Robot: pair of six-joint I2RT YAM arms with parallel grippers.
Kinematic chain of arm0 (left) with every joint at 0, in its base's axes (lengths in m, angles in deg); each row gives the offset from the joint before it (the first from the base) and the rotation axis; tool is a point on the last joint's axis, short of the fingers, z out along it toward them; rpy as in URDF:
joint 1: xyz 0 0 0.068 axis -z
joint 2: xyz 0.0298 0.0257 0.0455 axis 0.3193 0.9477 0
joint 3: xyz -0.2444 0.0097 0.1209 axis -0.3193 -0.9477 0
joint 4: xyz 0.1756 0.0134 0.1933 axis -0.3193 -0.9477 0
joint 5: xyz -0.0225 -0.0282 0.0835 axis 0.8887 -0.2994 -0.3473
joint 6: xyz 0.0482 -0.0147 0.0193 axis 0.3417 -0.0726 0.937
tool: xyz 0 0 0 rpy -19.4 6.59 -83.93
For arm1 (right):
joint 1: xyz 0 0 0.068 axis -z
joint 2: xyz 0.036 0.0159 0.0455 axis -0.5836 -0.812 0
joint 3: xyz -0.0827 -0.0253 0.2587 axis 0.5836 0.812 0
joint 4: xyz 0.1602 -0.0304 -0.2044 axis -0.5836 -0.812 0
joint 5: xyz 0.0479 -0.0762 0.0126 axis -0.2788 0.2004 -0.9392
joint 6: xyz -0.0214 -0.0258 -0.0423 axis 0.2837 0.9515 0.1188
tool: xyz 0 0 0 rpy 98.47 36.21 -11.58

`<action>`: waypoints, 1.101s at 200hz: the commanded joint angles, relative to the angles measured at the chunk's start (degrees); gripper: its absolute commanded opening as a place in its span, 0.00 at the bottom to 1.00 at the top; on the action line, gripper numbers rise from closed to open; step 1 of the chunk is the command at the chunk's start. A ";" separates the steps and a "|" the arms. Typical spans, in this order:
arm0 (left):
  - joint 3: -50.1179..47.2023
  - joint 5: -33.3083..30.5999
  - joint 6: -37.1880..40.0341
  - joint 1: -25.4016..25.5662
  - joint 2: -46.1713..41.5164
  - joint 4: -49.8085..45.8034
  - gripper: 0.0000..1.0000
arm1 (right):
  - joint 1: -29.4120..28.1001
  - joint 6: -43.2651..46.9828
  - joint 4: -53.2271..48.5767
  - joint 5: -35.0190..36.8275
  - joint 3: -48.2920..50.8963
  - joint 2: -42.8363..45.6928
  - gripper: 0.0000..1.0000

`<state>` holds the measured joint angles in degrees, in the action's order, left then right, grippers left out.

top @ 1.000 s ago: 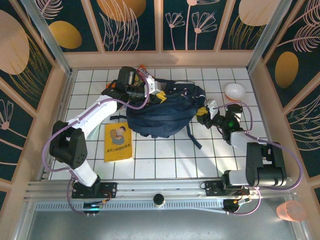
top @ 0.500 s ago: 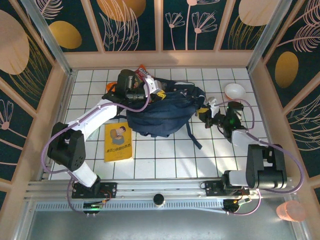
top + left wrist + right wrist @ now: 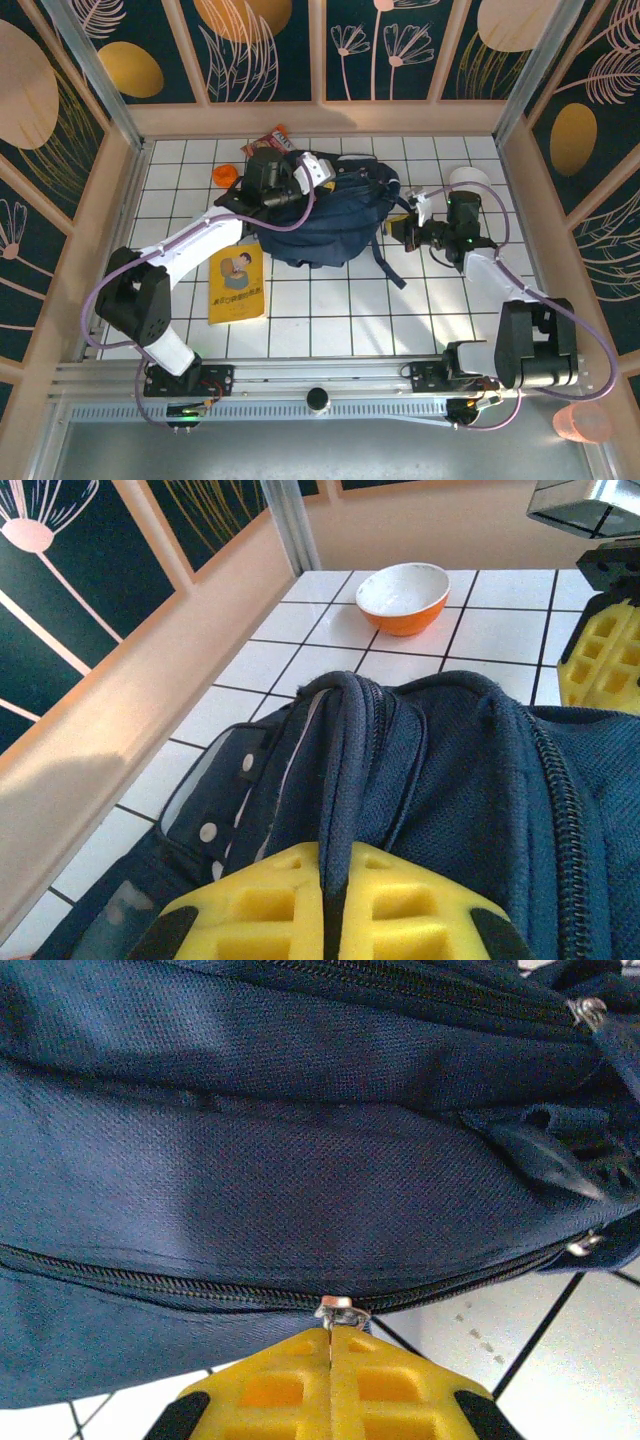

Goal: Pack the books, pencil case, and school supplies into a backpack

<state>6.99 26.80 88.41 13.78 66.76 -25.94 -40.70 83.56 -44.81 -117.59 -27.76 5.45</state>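
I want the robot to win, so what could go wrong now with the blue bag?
The right pincer pinches only the tiny zipper pull, so it could slip off. The left pincer holds the backpack by its top loop; if both tug unevenly, the soft bag may slide instead of unzipping.

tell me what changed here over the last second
The right pincer closed on the zipper pull of the backpack, and its arm reached a little farther out. The left pincer, shut on the top loop throughout, shifted the backpack slightly away from the arm bases. The yellow book and the bowl stayed where they were.
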 commanded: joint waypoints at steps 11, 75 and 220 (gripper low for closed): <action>0.64 -4.77 -3.66 0.27 0.20 8.24 0.00 | -1.29 -8.41 -2.31 -6.19 -1.14 2.49 0.00; -0.91 7.45 -10.52 0.72 0.20 15.04 0.00 | -5.35 -23.42 10.87 -3.39 3.90 2.73 0.00; -1.77 -1.76 -14.10 1.67 0.06 20.37 0.00 | -7.73 -29.58 14.11 0.78 8.20 5.44 0.00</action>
<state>4.08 34.28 74.36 14.55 67.31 -15.38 -47.80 55.69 -27.19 -117.55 -18.76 8.22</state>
